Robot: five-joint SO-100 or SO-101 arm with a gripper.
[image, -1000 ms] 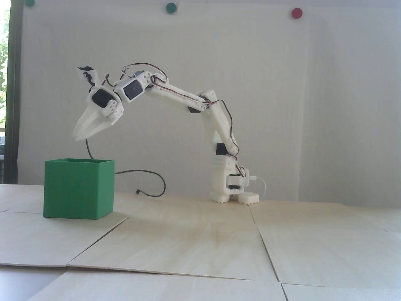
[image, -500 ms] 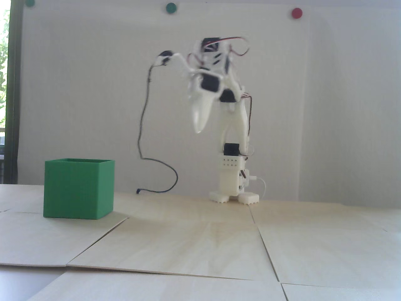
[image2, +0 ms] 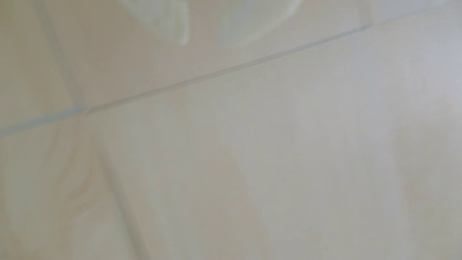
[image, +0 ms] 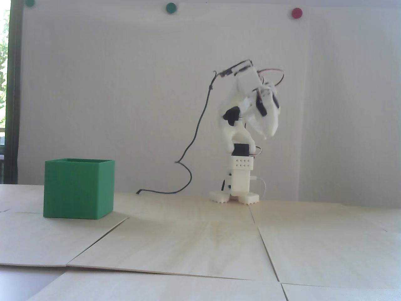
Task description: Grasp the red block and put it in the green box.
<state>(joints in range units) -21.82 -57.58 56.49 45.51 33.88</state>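
My arm folded above its base, the box well off to the side.

In the fixed view the large green thin-walled plastic box (image: 78, 189) stands on the pale wooden surface (image: 200, 244), far left of my white fingers (image: 268, 135), which hang in the air touching nothing; a black cable (image: 200, 116) dangles between. In the wrist view, blur: fingers (image2: 203, 42) slightly parted, empty.

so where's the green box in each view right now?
Fixed view: green box stands on the table at lower left, far from the hand, which is up at right of centre.
Wrist view: not in it, only blurred table.
Shared landmark: the seams between the table panels.
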